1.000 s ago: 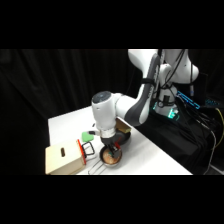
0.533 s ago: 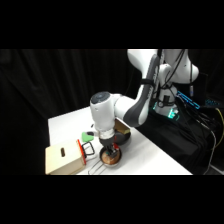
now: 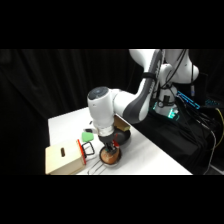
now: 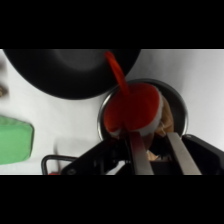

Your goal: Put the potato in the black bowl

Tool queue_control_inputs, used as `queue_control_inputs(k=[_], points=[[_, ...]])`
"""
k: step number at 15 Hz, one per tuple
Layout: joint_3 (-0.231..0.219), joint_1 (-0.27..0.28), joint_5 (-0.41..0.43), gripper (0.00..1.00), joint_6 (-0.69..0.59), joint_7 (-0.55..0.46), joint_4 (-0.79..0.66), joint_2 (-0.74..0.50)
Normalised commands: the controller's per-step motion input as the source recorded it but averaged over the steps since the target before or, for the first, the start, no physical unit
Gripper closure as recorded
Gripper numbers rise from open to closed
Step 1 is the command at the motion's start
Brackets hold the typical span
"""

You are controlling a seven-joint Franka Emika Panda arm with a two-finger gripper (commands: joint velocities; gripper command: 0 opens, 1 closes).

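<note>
White counter [image 3: 65,122]: gripper [image 3: 108,148] down in metal bowl [image 4: 177,100] at lower centre, black bowl [image 4: 70,70] just beside; jaws' state unclear.

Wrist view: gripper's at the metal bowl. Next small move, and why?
Probably ease straight up for a clearer look: the jaws' state is unclear with the gripper down at the metal bowl, where a red scoop hides most of the potato; the black bowl shows nothing inside.

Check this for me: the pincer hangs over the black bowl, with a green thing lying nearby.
Wrong bowl. The wrist view shows the pincer over the metal bowl; the black bowl sits beside it, and the green thing lies nearby.
</note>
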Motion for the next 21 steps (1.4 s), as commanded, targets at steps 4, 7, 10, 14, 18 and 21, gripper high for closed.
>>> queue_control_inputs(k=[4,7,10,14,18,21], points=[[-0.084,0.1,-0.224,0.94,-0.37,0.23,-0.1,-0.46],[-0.049,0.003,-0.201,0.94,-0.21,0.16,-0.18,-0.39],[-0.024,-0.085,-0.134,0.94,-0.04,0.07,-0.37,-0.44],[-0.017,-0.132,-0.097,0.94,0.08,0.02,-0.53,-0.51],[-0.002,-0.134,-0.029,0.94,0.15,-0.04,-0.42,-0.36],[0.02,-0.083,0.015,0.95,0.24,-0.04,-0.26,-0.11]])
